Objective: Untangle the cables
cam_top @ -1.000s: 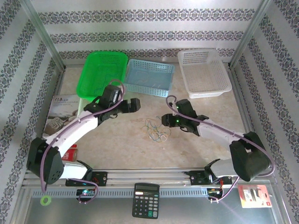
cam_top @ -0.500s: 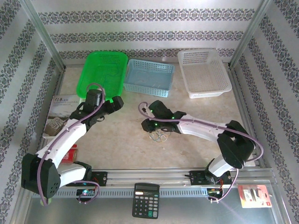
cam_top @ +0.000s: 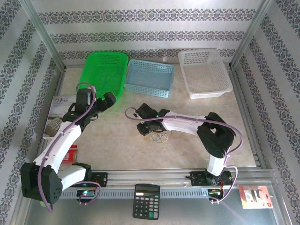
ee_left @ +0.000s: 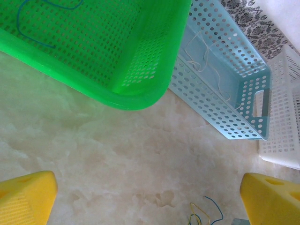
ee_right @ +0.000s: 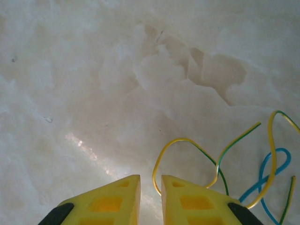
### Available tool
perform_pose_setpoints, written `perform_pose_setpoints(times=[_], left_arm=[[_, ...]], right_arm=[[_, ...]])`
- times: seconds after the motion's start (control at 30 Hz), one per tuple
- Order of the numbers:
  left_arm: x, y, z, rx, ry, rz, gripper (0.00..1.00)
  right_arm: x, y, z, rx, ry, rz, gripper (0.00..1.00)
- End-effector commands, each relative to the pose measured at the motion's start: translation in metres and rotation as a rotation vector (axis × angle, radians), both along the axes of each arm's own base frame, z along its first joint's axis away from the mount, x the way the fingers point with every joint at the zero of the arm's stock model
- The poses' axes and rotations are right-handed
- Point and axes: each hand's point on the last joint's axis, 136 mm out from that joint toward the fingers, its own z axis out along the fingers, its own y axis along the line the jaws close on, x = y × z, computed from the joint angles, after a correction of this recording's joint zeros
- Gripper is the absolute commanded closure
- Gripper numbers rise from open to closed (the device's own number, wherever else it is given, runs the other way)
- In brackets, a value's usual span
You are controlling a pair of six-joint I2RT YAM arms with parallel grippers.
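Note:
The cables (cam_top: pixel 159 136) lie as a small tangle of thin wires on the marble table, mid-centre. In the right wrist view a yellow-green loop (ee_right: pixel 187 145) and a blue loop (ee_right: pixel 269 173) curl on the table. My right gripper (cam_top: pixel 146 127) (ee_right: pixel 150 187) hangs low at the tangle's left edge. Its jaws stand a narrow gap apart, and the yellow-green wire's bend just reaches that gap's right edge, unpinched. My left gripper (cam_top: pixel 108 99) (ee_left: pixel 150 206) is wide open and holds nothing, off to the left near the green basket (cam_top: pixel 93 65). Wire ends (ee_left: pixel 204 213) peek in at its view's bottom edge.
A thin blue wire (ee_left: pixel 37 14) lies in the green basket (ee_left: pixel 140 93). A whitish wire (ee_left: pixel 206 61) lies in the light blue basket (cam_top: pixel 150 89). A white basket (cam_top: pixel 225 84) stands back right, a booklet (cam_top: pixel 58 112) left, and a calculator (cam_top: pixel 146 201) on the front rail.
The right arm swung left across the tangle and its jaws narrowed beside a wire loop. The left arm drew back to the left, away from the cables, still open.

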Motion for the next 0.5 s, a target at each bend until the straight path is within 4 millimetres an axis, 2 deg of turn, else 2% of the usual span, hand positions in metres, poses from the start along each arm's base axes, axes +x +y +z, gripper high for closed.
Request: perform_pose_setpoints(times=[0.0, 0.27, 0.47], left_arm=[[0.002, 0.003, 0.006, -0.028, -0.036, 0.016, 0.00], [0.002, 0.006, 0.010, -0.033, -0.045, 0.021, 0.00], [0.003, 0.006, 0.013, -0.037, -0.053, 0.024, 0.00]], right_arm=[[0.003, -0.001, -0.004, -0.060, -0.021, 0.012, 0.79], [0.006, 0.001, -0.020, -0.086, -0.004, 0.013, 0.73], [0.006, 0.002, -0.030, -0.104, 0.007, 0.017, 0.75]])
